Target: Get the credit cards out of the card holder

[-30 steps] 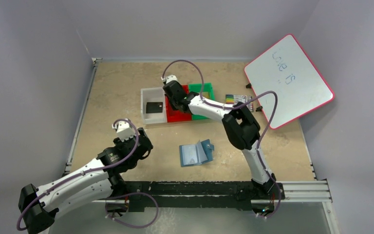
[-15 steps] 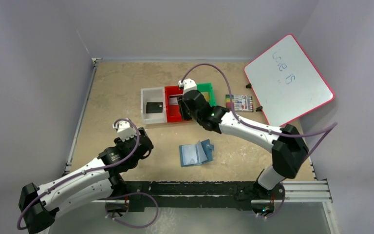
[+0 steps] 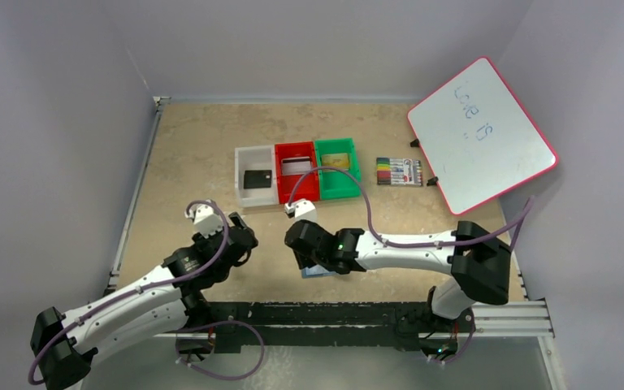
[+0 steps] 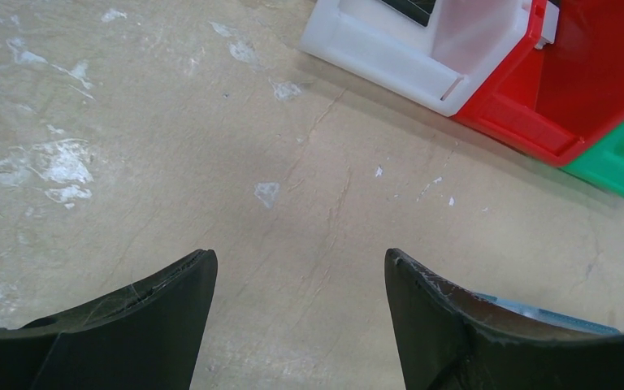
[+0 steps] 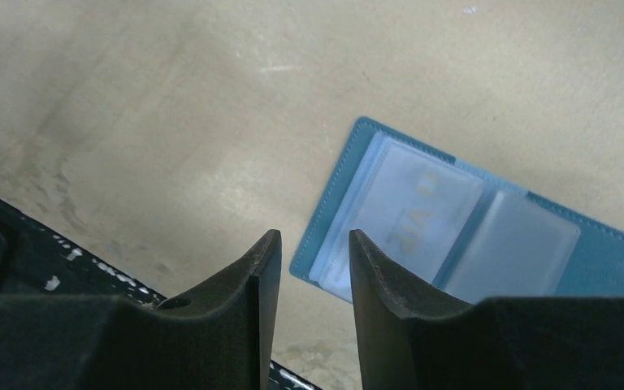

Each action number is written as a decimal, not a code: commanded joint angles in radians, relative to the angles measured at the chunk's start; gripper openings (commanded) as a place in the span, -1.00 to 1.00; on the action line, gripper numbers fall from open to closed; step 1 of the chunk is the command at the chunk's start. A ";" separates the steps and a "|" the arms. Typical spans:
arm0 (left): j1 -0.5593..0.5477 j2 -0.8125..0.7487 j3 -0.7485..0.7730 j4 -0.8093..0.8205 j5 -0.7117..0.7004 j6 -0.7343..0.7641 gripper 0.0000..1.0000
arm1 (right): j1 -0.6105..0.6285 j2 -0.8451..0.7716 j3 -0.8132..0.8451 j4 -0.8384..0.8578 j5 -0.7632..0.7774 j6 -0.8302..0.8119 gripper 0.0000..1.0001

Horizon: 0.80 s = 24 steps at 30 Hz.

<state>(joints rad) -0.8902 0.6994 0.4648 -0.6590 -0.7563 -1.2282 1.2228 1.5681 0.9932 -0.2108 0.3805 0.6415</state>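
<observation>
right pincer (image 5: 309,240) hovers over the left edge of the card holder (image 5: 463,236), slightly apart, nothing between. the card holder lies open flat on the table (image 5: 130,97), pale pockets up. left pincer (image 4: 301,260) is wide apart over bare table, gripping nothing. black card (image 3: 256,178) is in the white bin (image 3: 256,150), grey card (image 3: 295,166) in the red bin (image 3: 296,190), gold card (image 3: 335,159) in the green bin (image 3: 337,185).

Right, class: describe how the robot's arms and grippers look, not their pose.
The left arm and right arm have white links, black joints and a looping purple cable each. A white block tops each wrist. The left gripper and right gripper have two black, curved, tapering fingers with scuffed edges.
</observation>
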 commanded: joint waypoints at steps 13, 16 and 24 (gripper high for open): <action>0.005 0.041 -0.093 0.248 0.162 -0.030 0.47 | 0.032 0.080 -0.083 -0.022 0.095 0.064 0.06; 0.005 0.068 -0.082 0.255 0.180 -0.017 0.47 | 0.032 0.111 -0.082 -0.027 0.103 0.073 0.05; 0.005 0.056 -0.097 0.244 0.203 -0.025 0.46 | 0.032 0.101 -0.109 -0.011 0.106 0.104 -0.35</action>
<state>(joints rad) -0.8902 0.7761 0.3611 -0.4492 -0.5644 -1.2533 1.2568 1.6619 0.9222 -0.2153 0.4801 0.7132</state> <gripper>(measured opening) 0.731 0.381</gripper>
